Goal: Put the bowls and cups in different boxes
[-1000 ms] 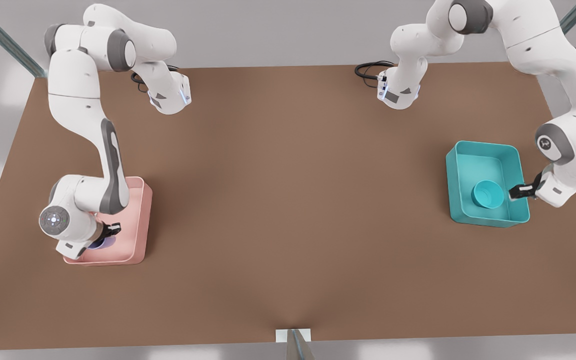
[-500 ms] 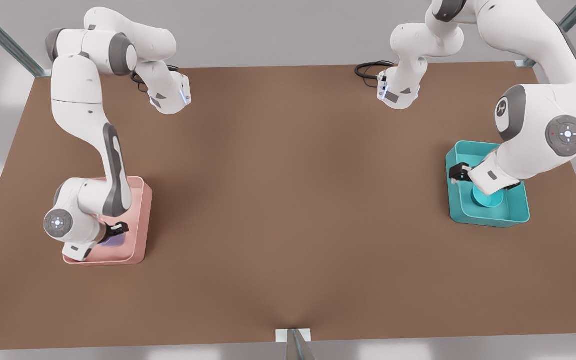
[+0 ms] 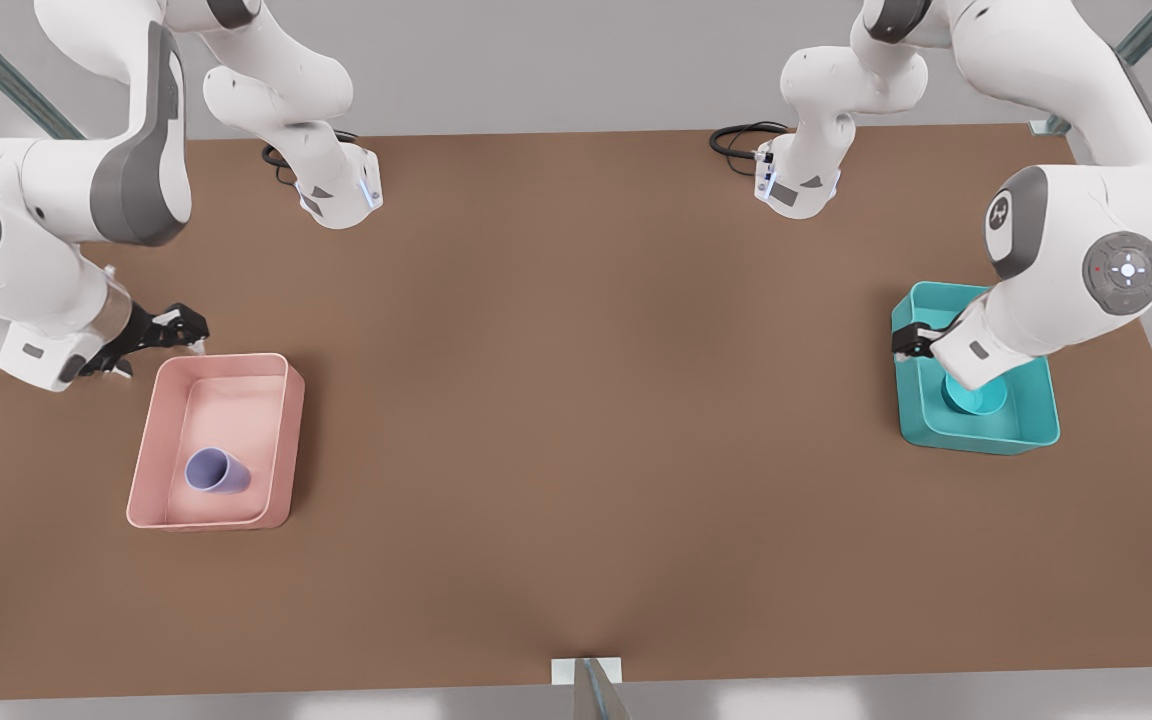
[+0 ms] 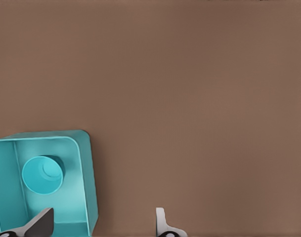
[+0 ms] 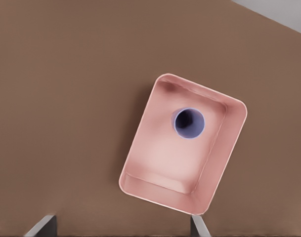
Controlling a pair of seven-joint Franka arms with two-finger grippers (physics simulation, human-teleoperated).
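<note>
Here, at the front view's left, the right gripper [image 3: 179, 328] hangs above the brown tabletop [image 3: 576, 400] just outside the far end of the pink box [image 3: 281, 445]. Its jaws are spread and hold nothing; in the right wrist view the two fingertips [image 5: 41, 226] stand wide apart with bare tabletop between them. The lavender cup [image 3: 216, 470] stands upright inside the pink box, toward the end farther from these jaws, well apart from them. Seen from the right wrist, the cup [image 5: 189, 123] shows its dark open mouth, and the pink box [image 5: 135, 170] lies beyond the fingertips, clear of both.

At the front view's right, the left gripper [image 3: 911, 341] sits over the rim of the teal box [image 3: 1031, 425], at the side of the box that faces the middle of the tabletop. Its jaws are also apart and empty. In the left wrist view one fingertip [image 4: 39, 223] hangs over the inside of the teal box [image 4: 88, 197] and the other is over bare tabletop, so the box wall lies between them. The teal bowl [image 4: 41, 175] rests on the box floor, just beyond the jaws, not touched by them. In the front view the bowl [image 3: 976, 398] is partly hidden behind the arm.
</note>
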